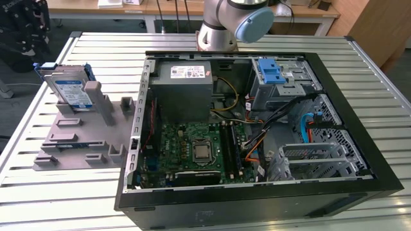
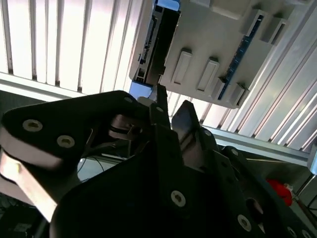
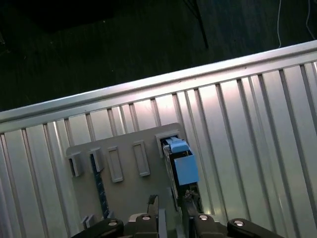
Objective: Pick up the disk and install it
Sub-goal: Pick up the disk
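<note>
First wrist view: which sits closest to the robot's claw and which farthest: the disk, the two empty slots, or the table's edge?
1. The disk, upright in the grey holder, right ahead of the gripper.
2. The two empty slots, beside the disk on the holder.
3. The table's edge, beyond the holder.

In the exterior view an even, soft light falls from above. The slatted surface [image 1: 378, 96] shines pale with a mild sheen towards its far edge, while the open computer case [image 1: 257, 211] keeps its inside partly in shade — shadows soft-edged, nothing blown out. In the second wrist view the surface's slats burn out to white, and the gripper [image 2: 172, 105] before them is backlit, almost a black silhouette, and soft so close to the lens. In the first wrist view the slats carry long streaks of glare — the floor [image 3: 99, 39] beyond the surface's edge is nearly black.
</note>
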Robot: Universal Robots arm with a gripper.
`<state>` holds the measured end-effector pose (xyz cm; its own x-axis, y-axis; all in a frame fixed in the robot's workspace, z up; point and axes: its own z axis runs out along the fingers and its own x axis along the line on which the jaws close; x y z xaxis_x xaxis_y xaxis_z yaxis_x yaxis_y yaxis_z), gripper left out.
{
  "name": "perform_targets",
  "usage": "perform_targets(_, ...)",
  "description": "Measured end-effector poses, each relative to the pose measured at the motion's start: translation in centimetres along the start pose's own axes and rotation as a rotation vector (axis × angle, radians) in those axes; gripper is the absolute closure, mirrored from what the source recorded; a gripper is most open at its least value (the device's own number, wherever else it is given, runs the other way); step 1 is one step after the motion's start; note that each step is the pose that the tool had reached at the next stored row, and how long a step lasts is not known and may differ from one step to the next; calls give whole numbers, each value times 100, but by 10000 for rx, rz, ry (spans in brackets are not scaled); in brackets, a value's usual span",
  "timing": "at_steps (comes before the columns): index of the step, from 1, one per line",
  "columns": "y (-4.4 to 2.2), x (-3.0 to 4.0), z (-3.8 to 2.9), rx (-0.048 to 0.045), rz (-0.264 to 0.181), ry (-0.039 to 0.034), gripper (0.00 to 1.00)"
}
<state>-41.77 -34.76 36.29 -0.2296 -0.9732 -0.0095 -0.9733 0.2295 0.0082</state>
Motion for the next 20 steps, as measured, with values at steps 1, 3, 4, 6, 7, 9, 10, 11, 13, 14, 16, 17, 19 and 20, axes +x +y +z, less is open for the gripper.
perform_targets(1, 0, 0, 4, -1, -197, 1, 65)
perform_targets(3, 0, 1, 10, -6, -557, 5, 59)
perform_targets(4, 0, 1, 20, -6, -729, 5, 59)
perform_targets(6, 9, 1, 47, -9, -898, 7, 47)
perform_targets(7, 16, 0, 62, -8, -948, 6, 47)
perform_targets(9, 31, -3, 95, -6, -1044, 7, 41)
perform_targets(10, 39, -5, 113, -6, -1066, 7, 41)
perform_targets(11, 43, -7, 132, -5, -1074, 6, 41)
perform_targets(13, 49, -14, 156, -1, -1094, 6, 41)
perform_targets(14, 50, -18, 161, 0, -1130, 7, 41)
perform_targets(16, 49, -18, 168, -4, -1412, 9, 41)
perform_targets(17, 50, -18, 171, -5, -1590, 10, 41)
perform_targets(19, 54, -22, 182, -6, -1837, 12, 41)
perform_targets(20, 62, -28, 191, -5, -1858, 11, 41)
